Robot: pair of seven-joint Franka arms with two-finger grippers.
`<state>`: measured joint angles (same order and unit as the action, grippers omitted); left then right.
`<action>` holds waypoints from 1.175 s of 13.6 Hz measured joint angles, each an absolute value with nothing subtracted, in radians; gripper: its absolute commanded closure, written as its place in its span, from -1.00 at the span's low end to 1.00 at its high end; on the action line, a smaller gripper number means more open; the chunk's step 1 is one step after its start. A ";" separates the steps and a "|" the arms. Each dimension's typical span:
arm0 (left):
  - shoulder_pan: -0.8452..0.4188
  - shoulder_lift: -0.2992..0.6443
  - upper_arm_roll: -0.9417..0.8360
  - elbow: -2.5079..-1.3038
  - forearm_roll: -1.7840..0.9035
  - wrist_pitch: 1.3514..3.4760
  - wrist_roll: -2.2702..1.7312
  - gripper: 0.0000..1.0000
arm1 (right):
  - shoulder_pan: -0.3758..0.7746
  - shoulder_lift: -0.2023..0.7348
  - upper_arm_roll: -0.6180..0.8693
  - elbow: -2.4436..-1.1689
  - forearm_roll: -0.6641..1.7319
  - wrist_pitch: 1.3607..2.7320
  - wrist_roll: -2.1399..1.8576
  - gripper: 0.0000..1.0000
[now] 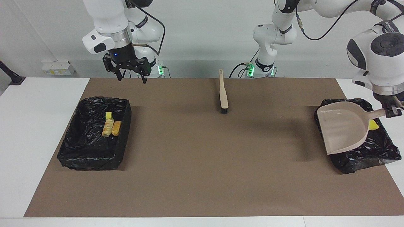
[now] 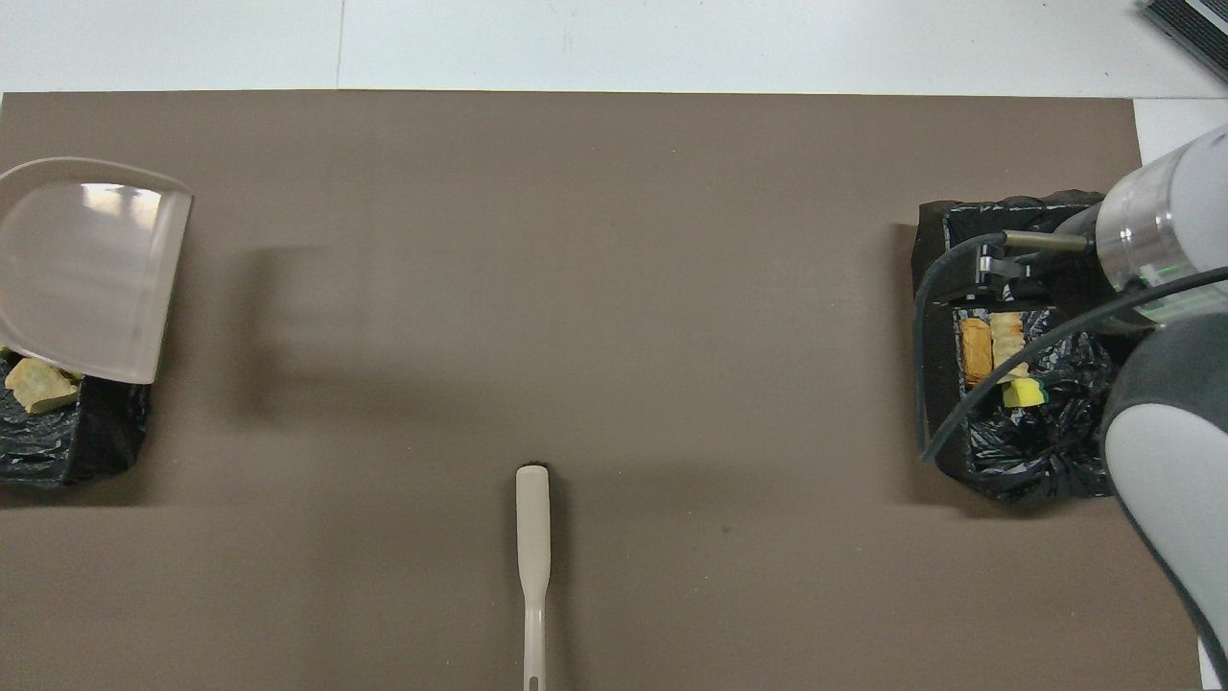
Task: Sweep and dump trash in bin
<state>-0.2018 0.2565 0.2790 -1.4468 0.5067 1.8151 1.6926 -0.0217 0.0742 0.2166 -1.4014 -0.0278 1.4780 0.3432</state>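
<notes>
Nearest to the robots, the beige brush with black bristles lies flat on the brown mat, at the middle of the table, and no gripper touches it.

The right gripper hangs in the air with its fingers spread wide and holds nothing; it is over the mat near the robots' edge, beside the black-lined bin at the right arm's end. In this bin lie three of the scraps: one yellow piece and two tan-orange lumps.

At the other end, the left gripper is closed tight on the handle of the beige plastic dustpan. The pan hangs over the second black-lined bin and looks empty. Under it I can see one yellow scrap and, in the overhead view, a tan lump; the pan hides the rest of this bin.

No scrap is visible on the mat. So I judge the sweeping and dumping are finished, and only putting down the dustpan remains.
</notes>
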 measured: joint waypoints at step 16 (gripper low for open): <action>-0.205 0.302 -0.197 -1.664 0.150 1.883 0.041 1.00 | -0.002 -0.001 0.135 -1.537 -0.025 1.511 0.265 -1.00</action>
